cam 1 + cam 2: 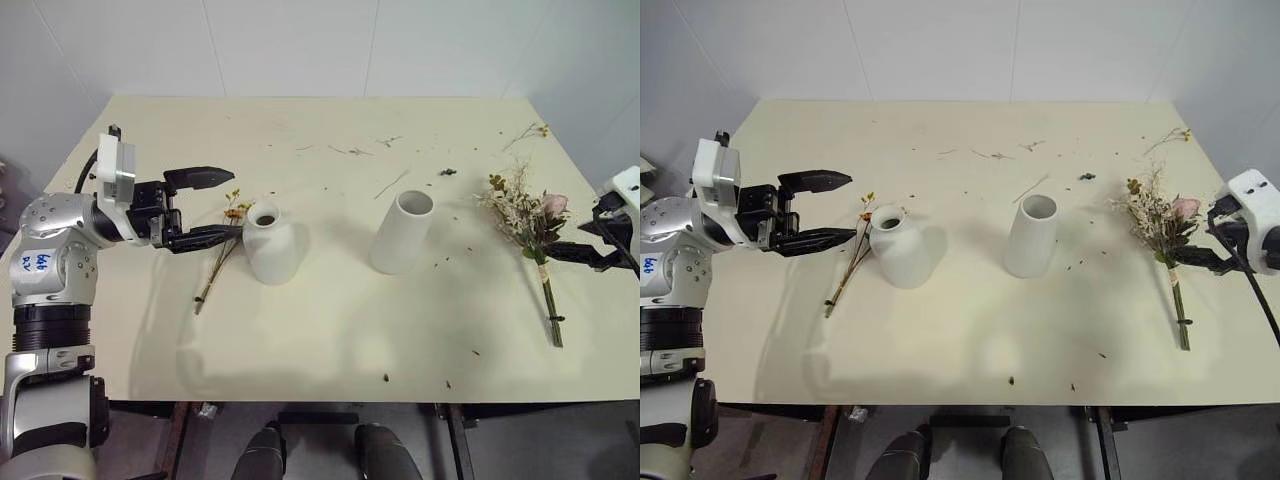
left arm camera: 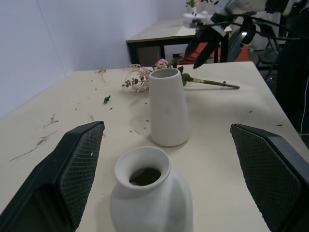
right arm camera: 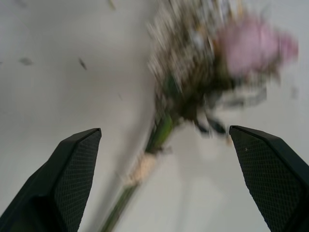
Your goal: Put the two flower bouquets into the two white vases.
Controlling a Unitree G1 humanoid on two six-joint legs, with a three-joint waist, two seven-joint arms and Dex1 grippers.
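A short round-shouldered white vase [image 1: 270, 243] stands left of centre on the table. To its right is a taller white cylinder vase [image 1: 403, 232]. The sparse bouquet [image 1: 222, 255] of thin brown stems lies flat just left of the short vase. My left gripper [image 1: 236, 203] hovers open above its blooms and points at the short vase [image 2: 149, 193]. The bushy bouquet [image 1: 530, 225], with a pink rose and white sprigs, lies at the table's right side. My right gripper [image 1: 1205, 240] is open just to its right, and its stem [image 3: 161, 133] is not yet between the spread fingers.
Loose twigs [image 1: 350, 151] and dried bits lie scattered over the far half of the cream table [image 1: 330, 340]. A stray sprig [image 1: 528, 131] sits near the far right corner. White walls stand behind the table. Another table [image 2: 164, 31] stands beyond the right edge.
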